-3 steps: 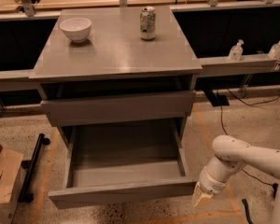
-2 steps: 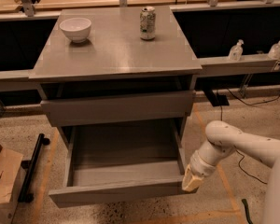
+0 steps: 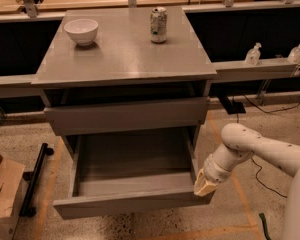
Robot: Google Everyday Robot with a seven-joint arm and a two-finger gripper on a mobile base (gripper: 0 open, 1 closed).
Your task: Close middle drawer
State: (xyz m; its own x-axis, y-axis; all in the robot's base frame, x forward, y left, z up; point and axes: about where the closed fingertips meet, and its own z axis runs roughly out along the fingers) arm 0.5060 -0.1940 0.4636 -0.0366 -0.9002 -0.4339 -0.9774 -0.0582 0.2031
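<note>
The middle drawer (image 3: 132,204) is pulled far out of the grey cabinet (image 3: 125,59). It has a plain flat front panel, and its deep tray (image 3: 132,159) looks empty. The drawer above it (image 3: 125,115) has a similar grey front and stands slightly out. My gripper (image 3: 205,184) is on a white arm that comes in from the right. It sits low, right against the right end of the open drawer's front panel, near the corner.
A white bowl (image 3: 81,30) and a drink can (image 3: 158,25) stand on the cabinet top. A cardboard box (image 3: 2,194) and a black bar (image 3: 34,179) are on the floor at the left. Cables (image 3: 260,109) run over the floor at the right.
My gripper has moved left and slightly up from the floor area to the drawer's right front corner. The drawer looks slightly less far out than before.
</note>
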